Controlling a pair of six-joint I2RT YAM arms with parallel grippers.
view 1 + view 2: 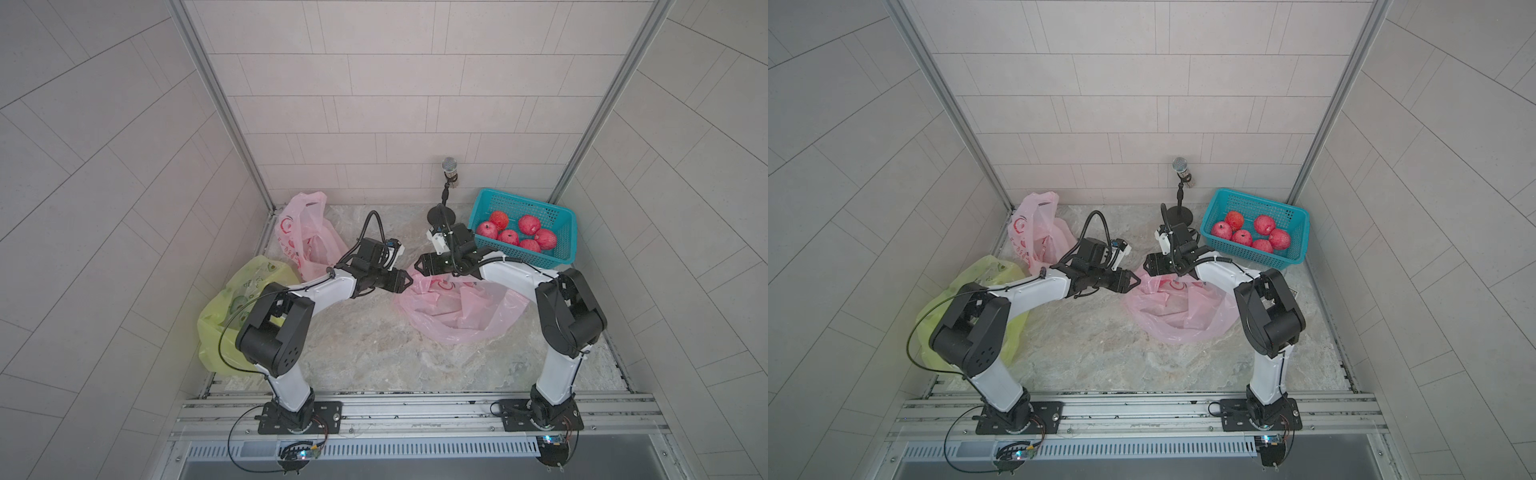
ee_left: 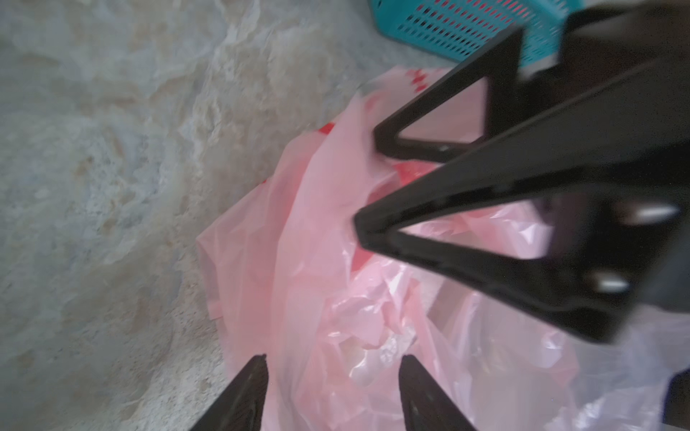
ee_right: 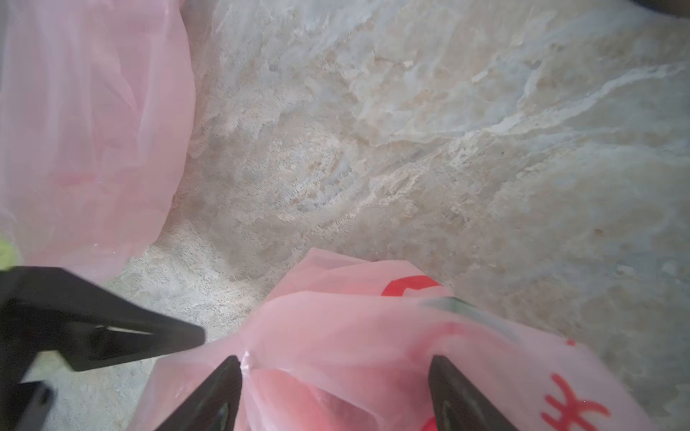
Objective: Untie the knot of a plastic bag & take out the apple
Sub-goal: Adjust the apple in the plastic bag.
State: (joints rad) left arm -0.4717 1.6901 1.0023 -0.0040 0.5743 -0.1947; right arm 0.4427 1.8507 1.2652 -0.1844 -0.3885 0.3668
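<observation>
A crumpled pink plastic bag (image 1: 457,311) (image 1: 1179,311) with red print lies in the middle of the stone table. No knot shows on it. My left gripper (image 1: 409,282) (image 2: 334,360) is open at the bag's upper left edge, with pink film lying loose between its fingers. My right gripper (image 1: 417,266) (image 3: 334,360) faces it from the other side, open wide, and the bag (image 3: 336,328) bulges between its fingers. A reddish shape shows through the film in the right wrist view; I cannot tell whether it is the apple. The two grippers' tips are almost touching.
A teal basket (image 1: 515,203) at the back right holds several red apples (image 1: 519,235). Another pink bag (image 1: 299,232) lies at the back left and a yellow-green bag (image 1: 232,299) at the left edge. A microphone on a stand (image 1: 449,166) is at the back wall.
</observation>
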